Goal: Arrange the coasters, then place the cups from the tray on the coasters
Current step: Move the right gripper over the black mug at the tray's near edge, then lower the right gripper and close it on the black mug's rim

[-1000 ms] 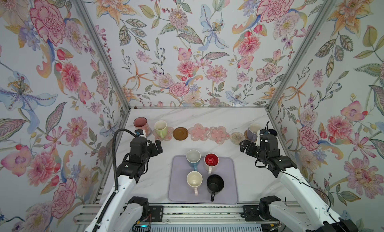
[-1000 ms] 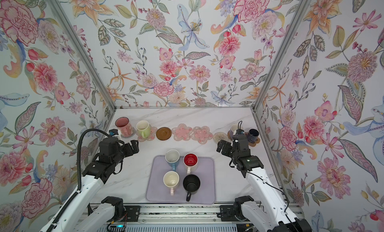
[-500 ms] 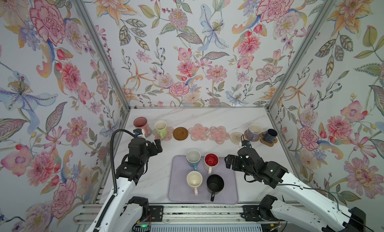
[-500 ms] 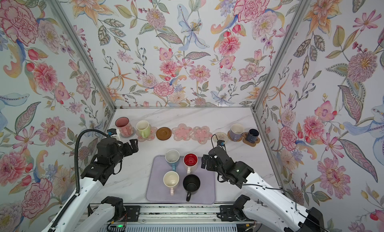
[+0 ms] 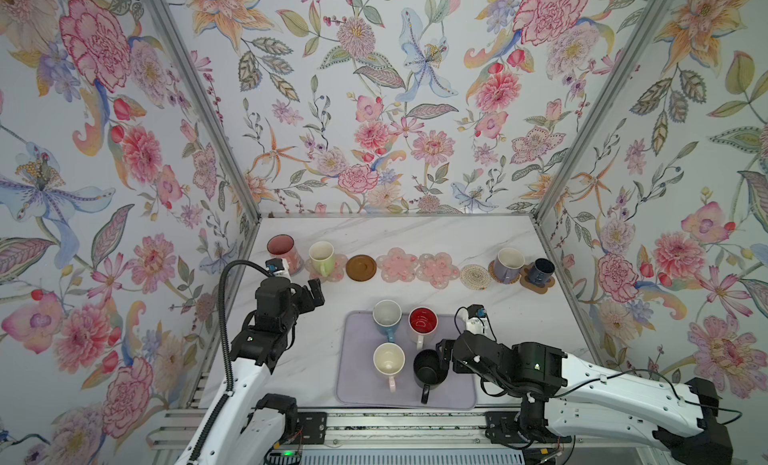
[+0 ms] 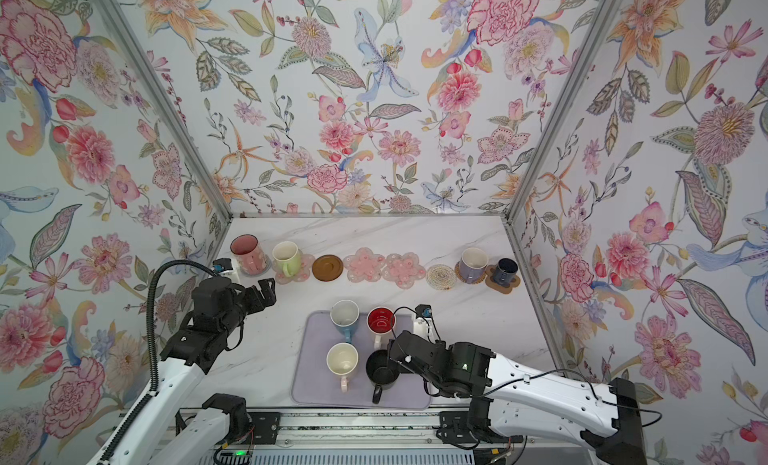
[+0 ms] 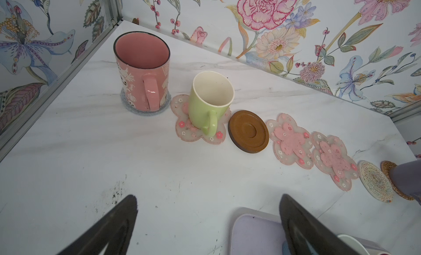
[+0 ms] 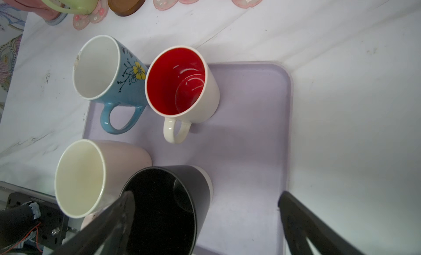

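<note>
The coasters lie in a row at the back. On them stand a tall pink cup (image 5: 281, 251), a lime-green cup (image 5: 321, 257), a lavender cup (image 5: 509, 265) and a navy cup (image 5: 542, 271). A brown disc (image 5: 361, 268), two pink flower coasters (image 5: 397, 265) (image 5: 439, 269) and a pale woven round (image 5: 476, 276) are bare. The lavender tray (image 5: 457, 394) holds blue (image 5: 386, 317), red-inside (image 5: 422, 323), cream (image 5: 388, 361) and black (image 5: 428, 371) cups. My right gripper (image 5: 441, 356) (image 8: 205, 194) hangs open at the black cup (image 8: 159, 203), one finger over its mouth. The left gripper (image 5: 312, 293) (image 7: 208, 196) is open and empty, left of the tray.
Flowered walls with metal corner posts (image 5: 552, 192) close in the marble table (image 5: 395, 234) on three sides. The arms' base rail (image 5: 374, 425) runs along the front edge. In the left wrist view the tray's corner (image 7: 241, 216) shows between the fingers.
My right arm has swung from the back right, by the lavender and navy cups, forward and left to the black cup on the tray. The left arm has barely moved.
</note>
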Available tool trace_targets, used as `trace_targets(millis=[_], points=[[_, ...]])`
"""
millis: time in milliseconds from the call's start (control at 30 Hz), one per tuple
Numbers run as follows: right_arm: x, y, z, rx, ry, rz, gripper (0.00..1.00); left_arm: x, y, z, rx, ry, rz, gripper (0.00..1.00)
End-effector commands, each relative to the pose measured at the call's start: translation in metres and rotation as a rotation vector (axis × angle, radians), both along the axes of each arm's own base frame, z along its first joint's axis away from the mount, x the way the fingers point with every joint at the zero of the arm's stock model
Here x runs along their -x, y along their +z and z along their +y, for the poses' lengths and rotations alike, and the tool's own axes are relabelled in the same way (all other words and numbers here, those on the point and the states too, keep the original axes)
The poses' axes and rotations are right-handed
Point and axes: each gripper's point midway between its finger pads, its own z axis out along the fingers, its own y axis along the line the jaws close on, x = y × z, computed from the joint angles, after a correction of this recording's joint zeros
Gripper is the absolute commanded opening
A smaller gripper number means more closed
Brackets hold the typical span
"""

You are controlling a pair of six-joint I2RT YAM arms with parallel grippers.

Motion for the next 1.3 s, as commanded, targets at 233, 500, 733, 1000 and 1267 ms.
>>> trace_targets(millis=[233, 500, 733, 1000, 1267], points=[[0.043, -0.008, 0.024, -0.013, 0.027, 0.044, 0.99, 0.002, -0.001, 0.004, 0.007, 0.021, -0.01, 0.99], [0.071, -0.024, 0.032, 0.02, 0.059, 0.09, 0.99, 0.003, 0.0, 0.005, 0.011, 0.025, -0.018, 0.99], [0.072, -0.034, 0.039, 0.074, 0.048, 0.084, 0.99, 0.004, 0.002, 0.004, 0.015, 0.023, -0.026, 0.99], [0.074, -0.05, 0.037, 0.199, 0.02, 0.097, 0.99, 0.004, 0.003, 0.004, 0.016, 0.022, -0.027, 0.99], [0.069, -0.066, 0.015, 0.285, -0.008, 0.109, 0.95, 0.005, 0.003, 0.005, 0.017, 0.024, -0.03, 0.99]])
